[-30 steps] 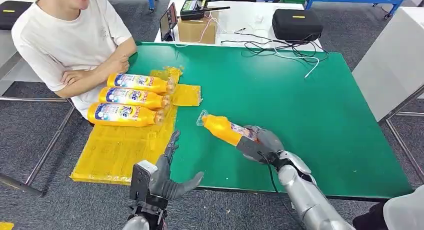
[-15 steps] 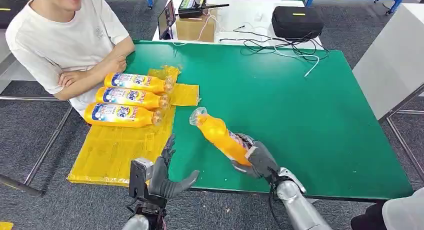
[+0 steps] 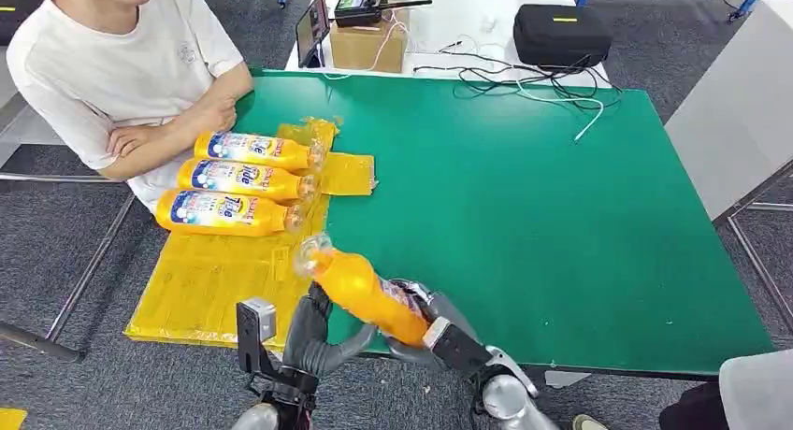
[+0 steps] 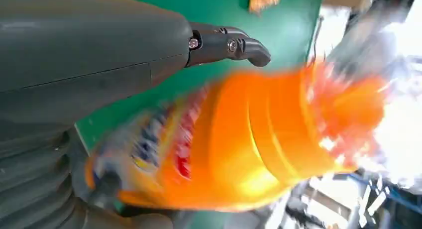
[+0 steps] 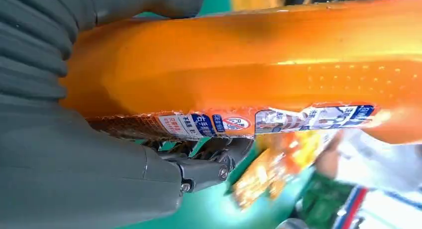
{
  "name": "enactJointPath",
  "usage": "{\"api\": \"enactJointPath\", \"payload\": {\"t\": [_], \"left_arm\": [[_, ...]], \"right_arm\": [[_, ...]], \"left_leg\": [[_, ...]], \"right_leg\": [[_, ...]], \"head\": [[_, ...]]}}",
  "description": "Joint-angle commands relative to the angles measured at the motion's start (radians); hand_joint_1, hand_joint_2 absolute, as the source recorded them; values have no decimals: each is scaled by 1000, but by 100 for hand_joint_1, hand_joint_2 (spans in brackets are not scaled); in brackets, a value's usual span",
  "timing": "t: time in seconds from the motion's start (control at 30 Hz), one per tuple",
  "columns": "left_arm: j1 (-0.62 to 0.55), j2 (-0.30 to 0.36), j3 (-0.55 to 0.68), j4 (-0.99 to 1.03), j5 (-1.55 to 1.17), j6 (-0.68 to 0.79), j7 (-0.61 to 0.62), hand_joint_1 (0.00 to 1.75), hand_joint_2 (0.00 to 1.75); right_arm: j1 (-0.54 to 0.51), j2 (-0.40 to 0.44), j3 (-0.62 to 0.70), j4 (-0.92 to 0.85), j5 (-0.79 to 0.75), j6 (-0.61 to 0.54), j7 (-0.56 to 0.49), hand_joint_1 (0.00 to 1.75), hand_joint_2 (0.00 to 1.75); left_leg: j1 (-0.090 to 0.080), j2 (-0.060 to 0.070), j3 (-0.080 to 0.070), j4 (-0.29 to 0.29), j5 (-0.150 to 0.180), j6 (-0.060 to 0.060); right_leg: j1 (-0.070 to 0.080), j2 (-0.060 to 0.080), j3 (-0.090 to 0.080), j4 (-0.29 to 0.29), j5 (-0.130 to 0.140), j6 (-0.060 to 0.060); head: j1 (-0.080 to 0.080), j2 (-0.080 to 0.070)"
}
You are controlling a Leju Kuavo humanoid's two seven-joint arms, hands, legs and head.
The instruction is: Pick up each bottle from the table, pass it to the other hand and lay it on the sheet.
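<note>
1. Head view: your right hand grips the orange bottle by its base end, just off the sheet, cap toward the 3 laid bottles.
2. Your left hand waits spread beneath it, holding nothing.
3. Expect a full, heavy, slick-labelled bottle; take it mid-body.

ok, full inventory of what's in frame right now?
held bottle: 1, orange, above the table's near edge, in the right hand, neck towards the sheet
laid bottles: 3, orange, side by side on the sheet
sheet: 1, yellow, table's near left corner
table: 1, green top
black case: 1, on the white table behind
cardboard box: 1, brown, same white table
cables: several, black and white, far table edge
person: 1, white shirt, arms folded at far left
left hand: open, under the held bottle
right hand: grips the held bottle's base
</note>
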Motion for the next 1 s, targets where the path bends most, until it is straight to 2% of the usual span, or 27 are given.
{"api": "enactJointPath", "payload": {"t": [0.03,0.17,0.43,0.5,0.53,0.57,0.6,0.63,1.0], "left_arm": [[-27,35,-38,0,16,-8,9,0,175],[-40,40,-78,-12,84,-90,57,0,175],[-33,47,-93,-55,101,-103,55,0,175],[-37,38,-79,-34,128,-106,57,175,175],[-39,36,-73,-28,142,-116,54,175,175],[-38,34,-68,-30,167,-140,51,175,175],[-36,30,-57,-41,241,-213,59,175,175],[-37,33,-49,-46,265,-241,59,175,175],[-17,-3,39,-94,283,-237,25,175,175]], "right_arm": [[-23,3,86,-2,-12,-14,-11,175,175],[-59,11,152,47,44,-52,-20,175,175],[-103,30,219,111,36,-57,-21,175,175],[-102,30,222,81,16,-63,-34,175,175],[-99,33,216,64,1,-66,-36,171,175],[-96,37,210,49,-14,-72,-33,65,175],[-96,39,206,32,-27,-77,-29,0,175],[-102,39,209,26,-26,-81,-28,0,0],[-43,19,166,-36,-54,-127,-24,0,0]], "left_leg": [[1,0,0,0,0,-2],[1,0,-1,0,0,-1],[1,1,-2,0,0,-2],[1,1,-1,0,0,-2],[1,1,-1,0,0,-2],[1,1,-1,0,0,-2],[1,0,-2,1,0,-2],[1,1,-2,1,0,-2],[1,-1,-2,0,0,-2]], "right_leg": [[1,-1,0,0,0,-2],[1,-1,-1,0,0,-2],[1,0,-1,0,0,-2],[1,0,-1,0,0,-2],[1,0,-1,0,0,-3],[1,-1,-1,0,0,-2],[1,-1,-1,0,0,-3],[1,-1,-2,0,0,-2],[1,-3,-1,0,-1,-2]], "head": [[0,0],[0,0],[0,0],[0,0],[0,0],[0,0],[0,0],[0,0],[0,0]]}}
